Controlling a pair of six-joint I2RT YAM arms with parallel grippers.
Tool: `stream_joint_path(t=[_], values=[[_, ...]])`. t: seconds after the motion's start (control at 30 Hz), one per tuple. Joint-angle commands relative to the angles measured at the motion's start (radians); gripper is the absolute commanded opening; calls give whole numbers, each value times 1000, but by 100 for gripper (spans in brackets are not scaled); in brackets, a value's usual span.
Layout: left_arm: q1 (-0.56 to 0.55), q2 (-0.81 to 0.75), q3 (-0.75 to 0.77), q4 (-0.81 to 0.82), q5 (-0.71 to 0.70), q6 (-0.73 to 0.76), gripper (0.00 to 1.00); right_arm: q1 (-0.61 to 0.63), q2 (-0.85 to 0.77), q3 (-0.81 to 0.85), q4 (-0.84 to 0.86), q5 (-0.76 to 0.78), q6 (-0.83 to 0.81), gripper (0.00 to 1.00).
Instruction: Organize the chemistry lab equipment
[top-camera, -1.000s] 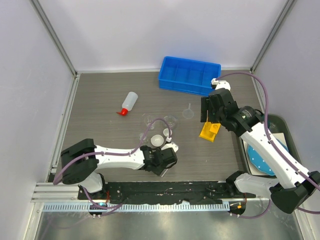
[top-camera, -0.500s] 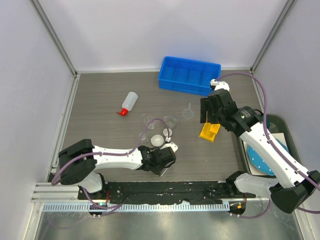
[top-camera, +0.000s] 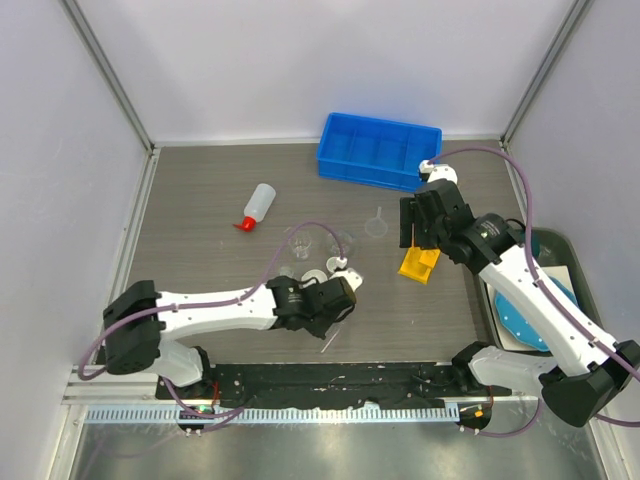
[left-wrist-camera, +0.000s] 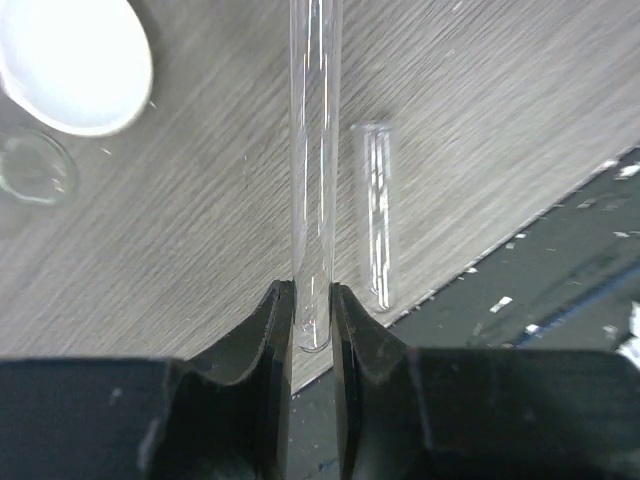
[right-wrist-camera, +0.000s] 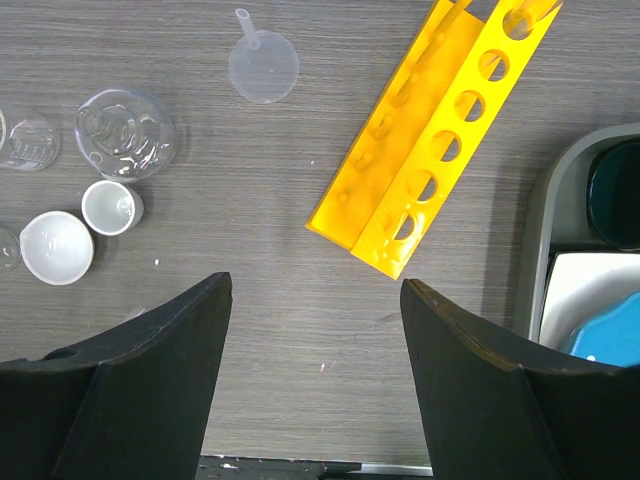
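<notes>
My left gripper is shut on a thin glass tube near its closed end and holds it above the table. A second glass tube lies on the table beside it, near the front edge. My right gripper is open and empty, hovering over the yellow holed rack. A clear funnel, glass beakers and white dishes stand mid-table. The red-capped squeeze bottle lies at the left.
A blue bin stands at the back. A grey tray at the right holds the blue plate and a teal mug. The table's dark front edge is close to the lying tube.
My left gripper has moved away from the front edge with one glass tube in it, uncovering the second tube on the table. The right arm has barely moved.
</notes>
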Motion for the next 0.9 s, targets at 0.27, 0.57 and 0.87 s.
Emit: stream_joint_path(t=[0.27, 0.57, 0.87], values=[[9, -259, 156, -45, 289, 179, 13, 8, -198, 19, -78, -147, 23, 74], [93, -390, 49, 140, 642, 254, 13, 8, -311, 13, -130, -549, 43, 74], [119, -442, -10, 269, 882, 251, 16, 8, -380, -72, -32, -873, 119, 74]])
